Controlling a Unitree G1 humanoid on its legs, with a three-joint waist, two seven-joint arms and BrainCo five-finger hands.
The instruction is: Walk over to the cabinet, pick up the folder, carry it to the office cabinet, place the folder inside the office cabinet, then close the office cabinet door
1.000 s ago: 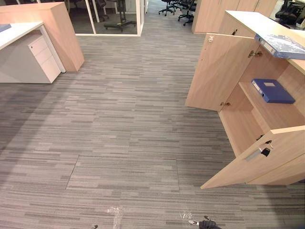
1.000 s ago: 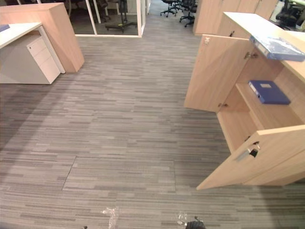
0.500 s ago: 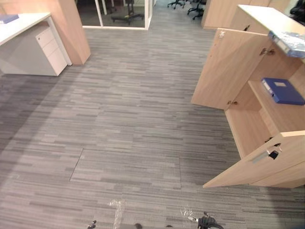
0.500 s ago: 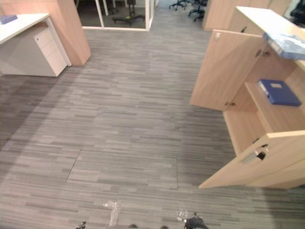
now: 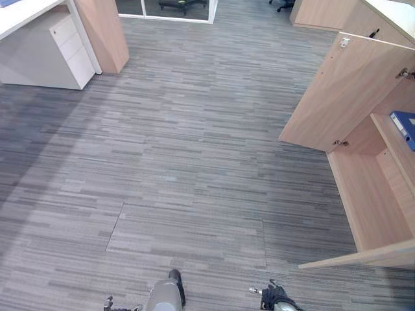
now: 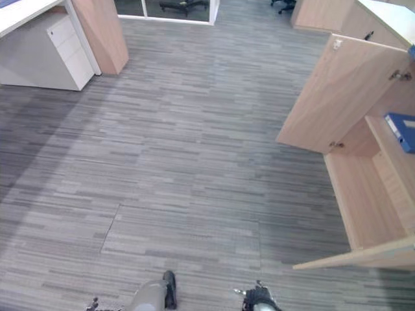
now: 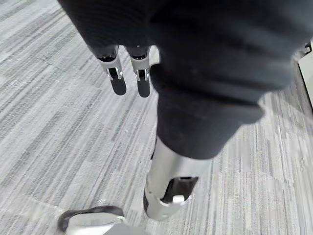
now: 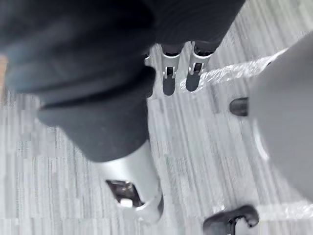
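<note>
Step in hand, as judged: approach walk. Left hand (image 7: 117,73) and right hand (image 8: 168,73) hang with fingers straight, holding nothing. The blue folder (image 6: 401,129) lies on the shelf of the open cabinet (image 5: 373,194) at 2 o'clock. Next move: turn toward it and bring the shelf within reach.

The left hand (image 7: 118,77) hangs at the robot's left side, fingers straight, thumb apart, empty. The right hand (image 8: 168,78) hangs likewise on the right.
</note>
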